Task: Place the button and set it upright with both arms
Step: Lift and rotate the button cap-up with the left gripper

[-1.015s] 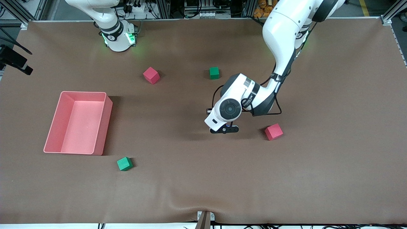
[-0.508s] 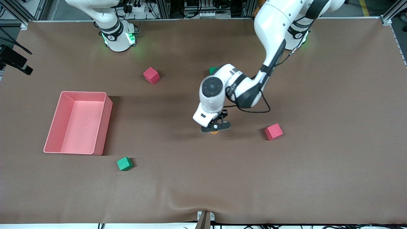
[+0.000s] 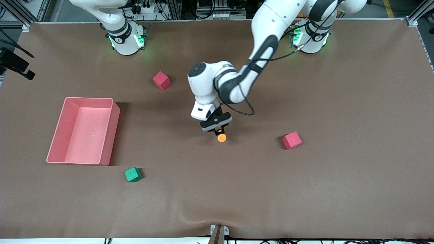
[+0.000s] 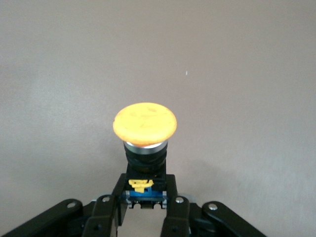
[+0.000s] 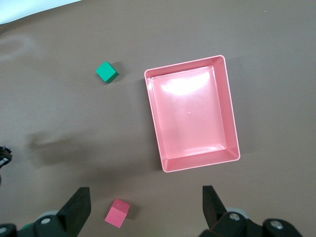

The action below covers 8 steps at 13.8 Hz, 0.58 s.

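A: Where was the button (image 3: 221,138)?

B: Centre of the front frame, just below the left gripper (image 3: 217,129). Orange cap pointing down-frame toward the cam; can't tell from above whether it hung over the brown table (image 3: 339,189) or touched it. In the left wrist pic the button (image 4: 144,143) sat mid-frame, cap outward, black body + blue/yellow base pinched between the fingers (image 4: 109,210).

A: Why held like that?

B: Prob. a grip on the base end so the cap stayed free. That would suit setting it down and standing it up, w/ room for the other arm to help. Just my read.

A: Claw state?

B: Left gripper was pressed together on the button's base, both fingers touching its sides. Right gripper (image 5: 145,207) was spread wide, nothing in it, the arm waiting up high. Its wrist pic looked down on the pink bin (image 5: 191,112), a green cube (image 5: 106,72) upper left and a red cube (image 5: 117,213) at the lower edge.

A: Anything near the button?

B: Another red cube (image 3: 292,140) to the right of it in the front frame, well apart. Bin at mid-left, well apart too.
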Available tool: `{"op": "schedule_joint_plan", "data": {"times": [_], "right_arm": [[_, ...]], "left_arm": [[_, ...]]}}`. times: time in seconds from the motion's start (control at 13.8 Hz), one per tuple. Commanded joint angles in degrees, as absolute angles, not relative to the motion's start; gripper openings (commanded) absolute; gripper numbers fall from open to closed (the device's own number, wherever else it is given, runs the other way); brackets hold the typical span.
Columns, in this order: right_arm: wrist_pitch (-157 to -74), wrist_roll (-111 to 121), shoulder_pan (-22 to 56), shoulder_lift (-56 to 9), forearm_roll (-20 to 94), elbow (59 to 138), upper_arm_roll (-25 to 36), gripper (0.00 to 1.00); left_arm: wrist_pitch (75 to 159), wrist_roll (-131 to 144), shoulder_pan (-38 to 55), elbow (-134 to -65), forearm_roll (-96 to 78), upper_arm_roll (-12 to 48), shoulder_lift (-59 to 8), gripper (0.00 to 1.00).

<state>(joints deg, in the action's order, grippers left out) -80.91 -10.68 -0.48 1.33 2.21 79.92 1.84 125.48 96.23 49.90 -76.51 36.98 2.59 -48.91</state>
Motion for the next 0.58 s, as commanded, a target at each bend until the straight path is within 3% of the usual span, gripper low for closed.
{"op": "schedule_joint_plan", "data": {"times": [0.0, 0.51], "right_arm": [[-80.4, -11.2, -0.8, 1.1, 2.8, 78.8, 1.6, 1.0], [-80.5, -11.2, -0.8, 1.1, 2.8, 78.8, 1.6, 1.0]], "left_arm": [[126.1, 105.5, 51.5, -76.1, 42.3, 1.4, -49.0, 0.0], [126.2, 117.5, 56.0, -76.2, 51.3, 1.1, -53.5, 0.0]]}}
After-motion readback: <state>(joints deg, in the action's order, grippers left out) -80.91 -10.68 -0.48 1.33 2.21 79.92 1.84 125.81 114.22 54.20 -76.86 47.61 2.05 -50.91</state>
